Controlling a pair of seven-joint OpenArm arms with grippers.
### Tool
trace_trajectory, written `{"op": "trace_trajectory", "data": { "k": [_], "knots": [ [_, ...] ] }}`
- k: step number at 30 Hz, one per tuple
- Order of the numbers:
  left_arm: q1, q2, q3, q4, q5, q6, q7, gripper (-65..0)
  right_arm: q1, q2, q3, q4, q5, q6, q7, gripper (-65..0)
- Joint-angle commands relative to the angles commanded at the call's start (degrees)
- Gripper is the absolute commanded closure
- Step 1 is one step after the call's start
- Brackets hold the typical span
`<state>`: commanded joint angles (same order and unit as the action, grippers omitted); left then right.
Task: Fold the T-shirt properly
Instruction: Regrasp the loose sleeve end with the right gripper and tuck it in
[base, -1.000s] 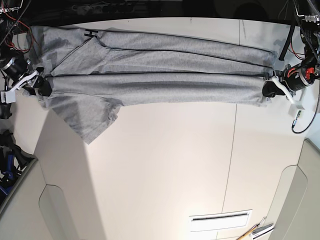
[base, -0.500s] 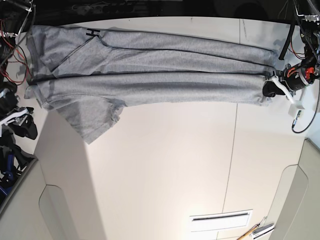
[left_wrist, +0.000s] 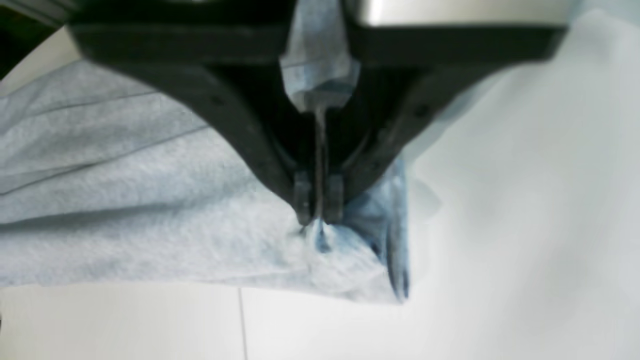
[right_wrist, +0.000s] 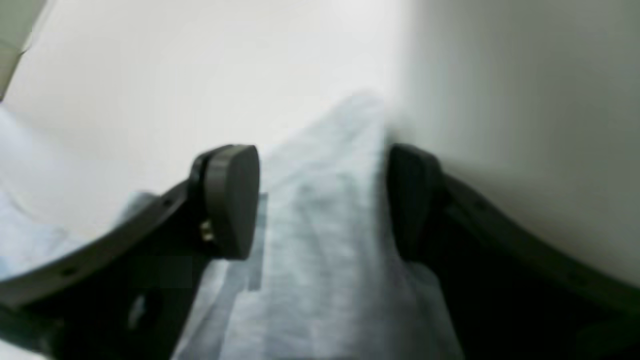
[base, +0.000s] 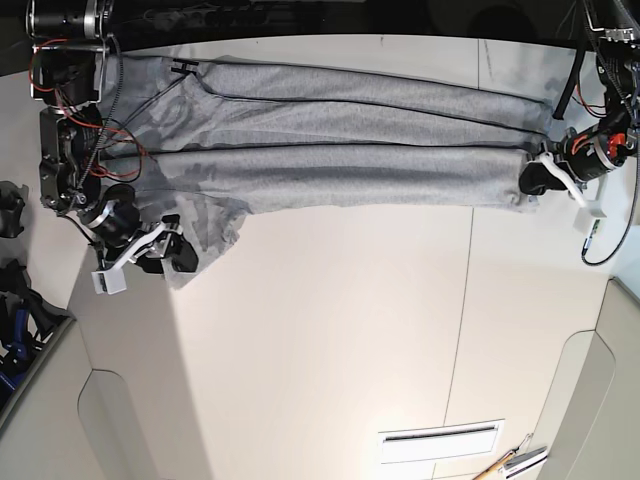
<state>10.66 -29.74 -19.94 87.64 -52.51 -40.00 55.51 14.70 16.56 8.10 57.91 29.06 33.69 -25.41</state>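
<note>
T-shirt (base: 340, 140) lies stretched along the table's (base: 330, 340) far edge; left gripper (left_wrist: 319, 220) clamped on its hem corner; right gripper (right_wrist: 322, 200) spread, straddling the sleeve; closing off-centre risks snagging one layer, skewing the fold.

The T-shirt (base: 340, 140) lies near the table's (base: 330, 330) far edge. The near half is bare, apart from tools (base: 510, 462) at its near edge.

One T-shirt (base: 340, 140), two pincers: left (base: 536, 180), right (base: 170, 255).
</note>
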Motion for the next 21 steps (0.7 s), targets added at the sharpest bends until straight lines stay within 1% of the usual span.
{"op": "trace_trajectory", "data": {
  "k": [3, 4, 5, 7, 8, 9, 10, 12, 14, 16, 17, 21],
  "knots": [
    [0.0, 1.0, 0.0, 0.0, 0.0, 0.0, 0.0, 0.0, -0.3, -0.9, 0.0, 1.6, 0.0, -0.04, -0.1, -39.8],
    [0.0, 1.3, 0.0, 0.0, 0.0, 0.0, 0.0, 0.0, -0.3, -1.0, 0.0, 2.1, 0.0, -0.04, -0.1, -36.1],
    [0.0, 1.3, 0.0, 0.0, 0.0, 0.0, 0.0, 0.0, -0.3, -1.0, 0.0, 2.7, -0.2, -0.07, -0.1, -28.6],
    [0.0, 1.3, 0.0, 0.0, 0.0, 0.0, 0.0, 0.0, -0.3, -1.0, 0.0, 4.4, -0.2, -0.07, -0.1, -8.7],
    [0.0, 1.3, 0.0, 0.0, 0.0, 0.0, 0.0, 0.0, -0.3, -1.0, 0.2, 5.5, -0.2, -0.07, -0.3, 0.0],
    [0.0, 1.3, 0.0, 0.0, 0.0, 0.0, 0.0, 0.0, -0.3, -1.0, 0.6, 6.8, -0.2, -0.07, -1.6, 0.0],
    [0.0, 1.3, 0.0, 0.0, 0.0, 0.0, 0.0, 0.0, -0.3, -1.0, 1.3, 8.5, -0.1, -0.07, -3.8, 0.0],
    [0.0, 1.3, 0.0, 0.0, 0.4, 0.0, 0.0, 0.0, -0.5, -1.0, 4.0, 12.7, 1.9, -0.09, -9.8, 0.0],
    [0.0, 1.3, 0.0, 0.0, 1.8, 0.0, 0.0, 0.0, -2.4, -1.0, 8.2, 19.0, 6.3, -0.07, -16.8, 0.0],
    [0.0, 1.3, 0.0, 0.0, 3.1, 0.0, 0.0, 0.0, -6.1, -1.0, 13.0, 26.3, 11.6, -0.04, -22.9, 0.0],
    [0.0, 1.3, 0.0, 0.0, 3.7, 0.0, 0.0, 0.0, -8.6, -1.0, 15.3, 30.2, 12.4, 0.02, -24.4, 0.0],
    [0.0, 0.9, 0.0, 0.0, 3.9, 0.0, 0.0, 0.0, -20.1, -1.0, 22.0, 43.7, 14.3, 0.04, -25.0, 0.0]
  ]
}}
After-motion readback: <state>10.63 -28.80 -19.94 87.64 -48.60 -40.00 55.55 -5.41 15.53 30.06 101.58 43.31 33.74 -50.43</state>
